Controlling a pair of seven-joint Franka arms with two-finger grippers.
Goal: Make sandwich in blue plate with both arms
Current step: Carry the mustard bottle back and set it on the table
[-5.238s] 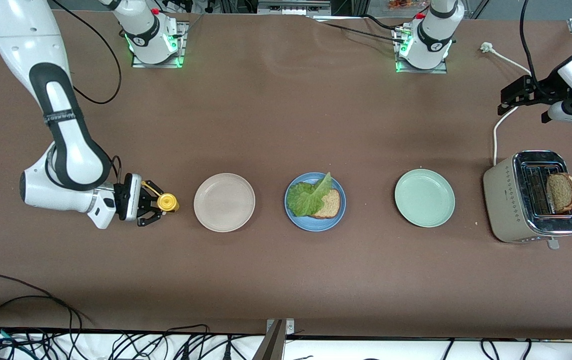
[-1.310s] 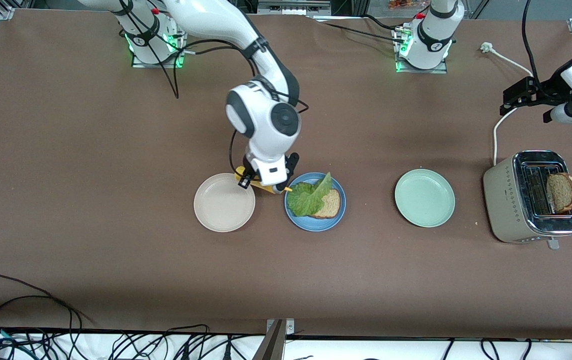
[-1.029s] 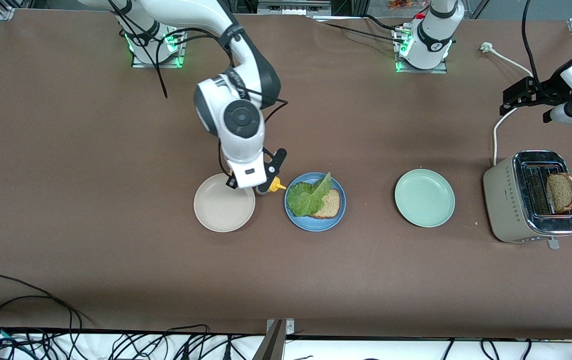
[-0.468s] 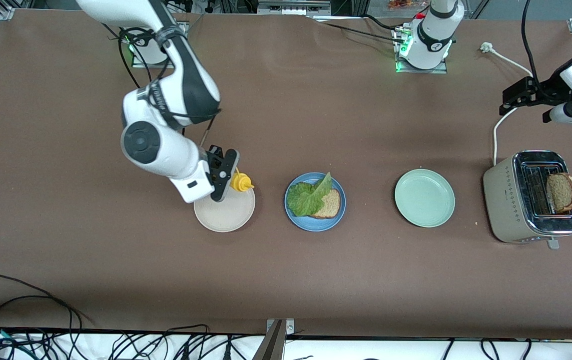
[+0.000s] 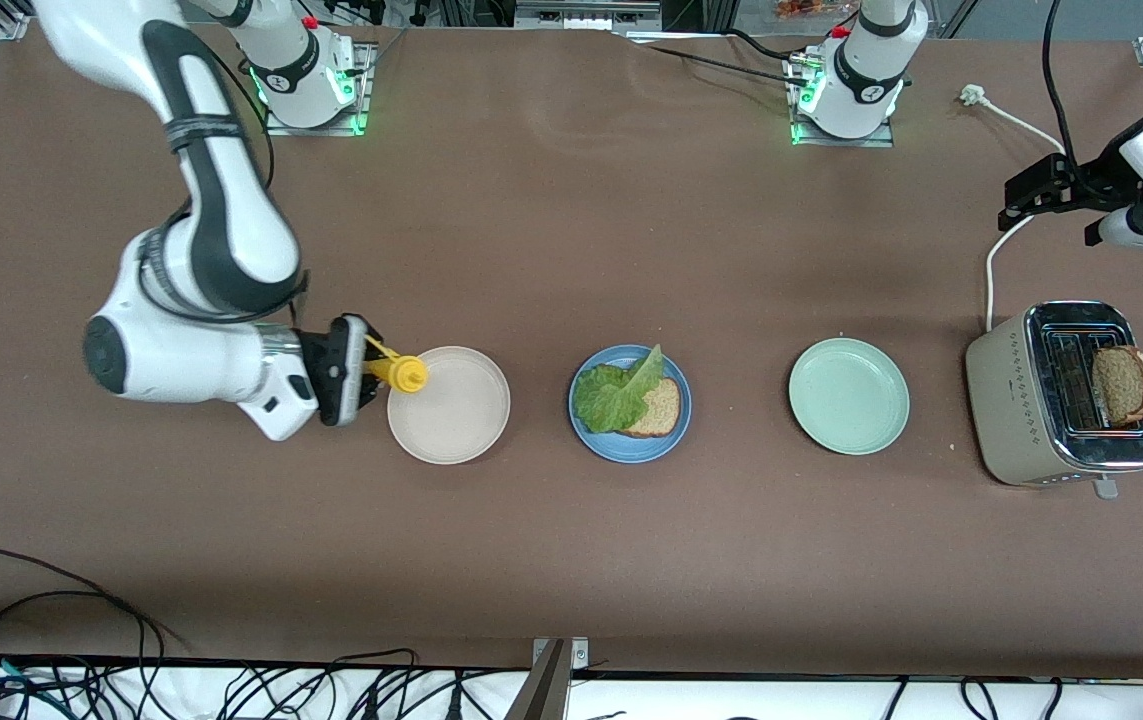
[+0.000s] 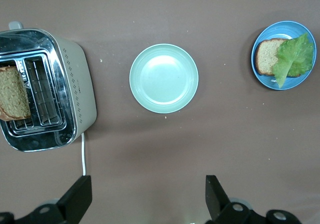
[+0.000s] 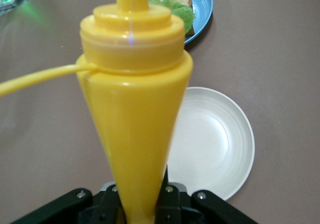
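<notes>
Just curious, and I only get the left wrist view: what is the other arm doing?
Observer: The right gripper is shut on a yellow bottle.
Operator: Over the sandwich?
Observer: No, its tip is over the rim of a beige plate, which lies beside the blue plate, toward the right arm's end.
Operator: And my arm?
Observer: The left gripper waits open over the table by the toaster.
</notes>
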